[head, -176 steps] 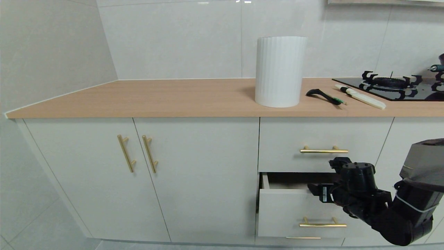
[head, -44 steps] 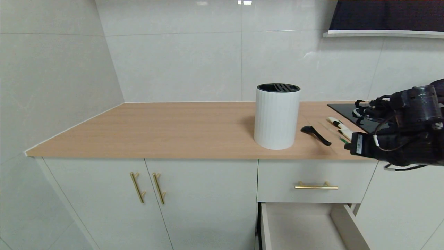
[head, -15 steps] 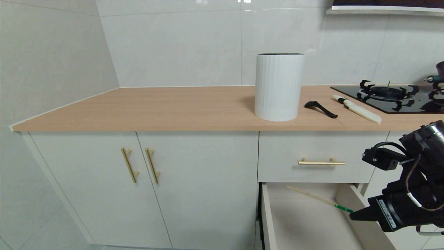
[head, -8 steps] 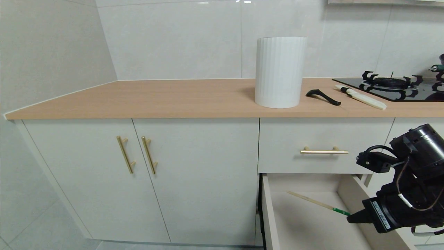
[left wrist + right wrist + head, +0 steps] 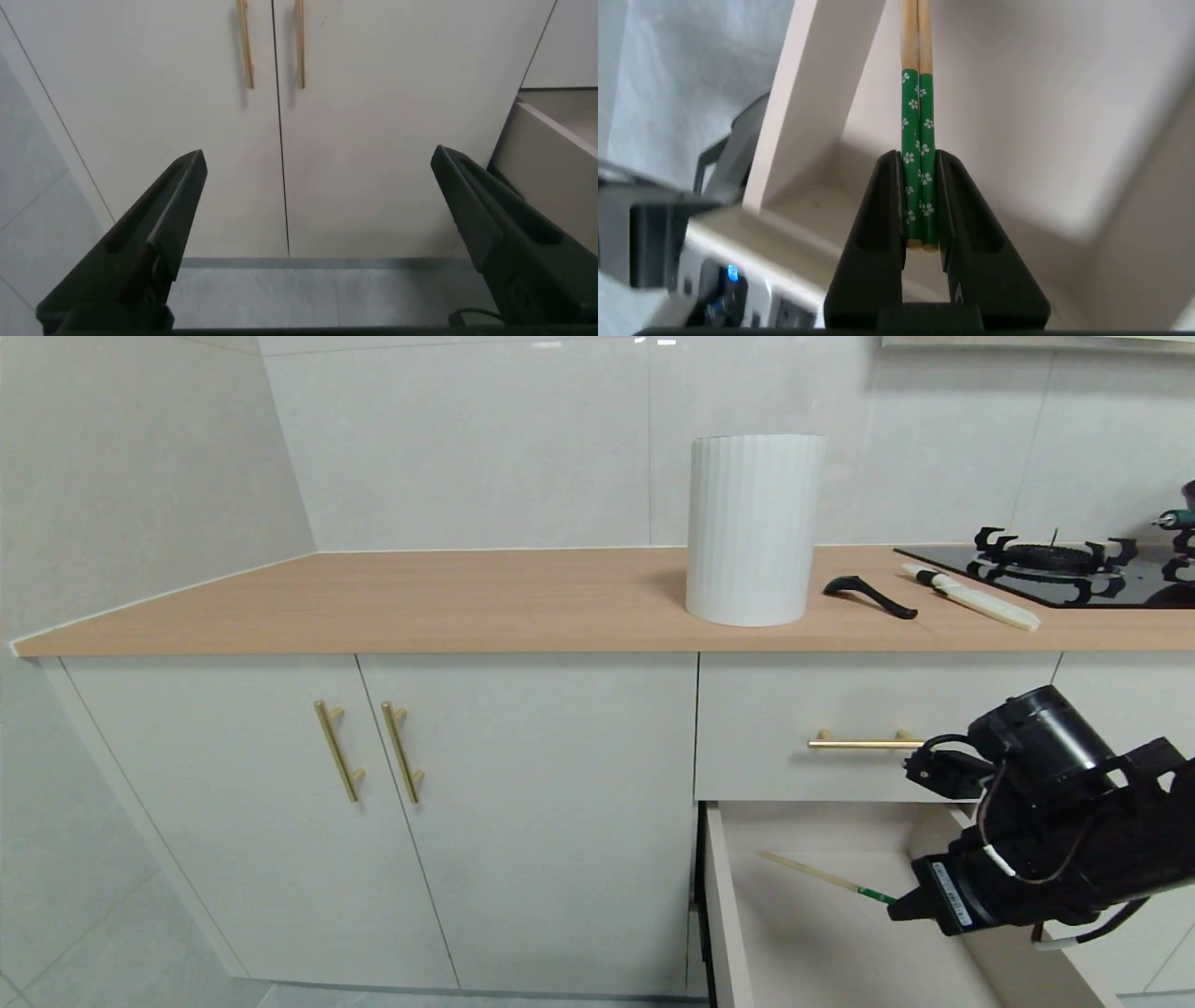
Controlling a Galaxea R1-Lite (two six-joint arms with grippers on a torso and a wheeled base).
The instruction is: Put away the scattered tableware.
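Note:
My right gripper [image 5: 904, 905] is shut on a pair of wooden chopsticks [image 5: 822, 879] with green flowered ends, which it holds out over the open lower drawer [image 5: 724, 905]. In the right wrist view the chopsticks [image 5: 915, 149] sit pinched between the two black fingers [image 5: 878, 233], pointing into the pale drawer [image 5: 1036, 121]. On the wooden counter [image 5: 420, 602] lie a black spoon [image 5: 870, 595] and a cream knife [image 5: 976, 597] with a black band, both to the right of the white ribbed holder [image 5: 752, 527]. My left gripper [image 5: 322, 233] hangs open low before the cabinet doors [image 5: 280, 121].
A black gas hob [image 5: 1055, 569] sits at the counter's right end. The upper drawer [image 5: 868, 728] is closed, with a gold handle [image 5: 864, 743]. Two cabinet doors with gold handles [image 5: 369, 761] stand to the left of the drawers. The counter's left half is bare wood.
The right gripper has picked up the chopsticks and carried them over the open drawer. The spoon, knife and holder have stayed put.

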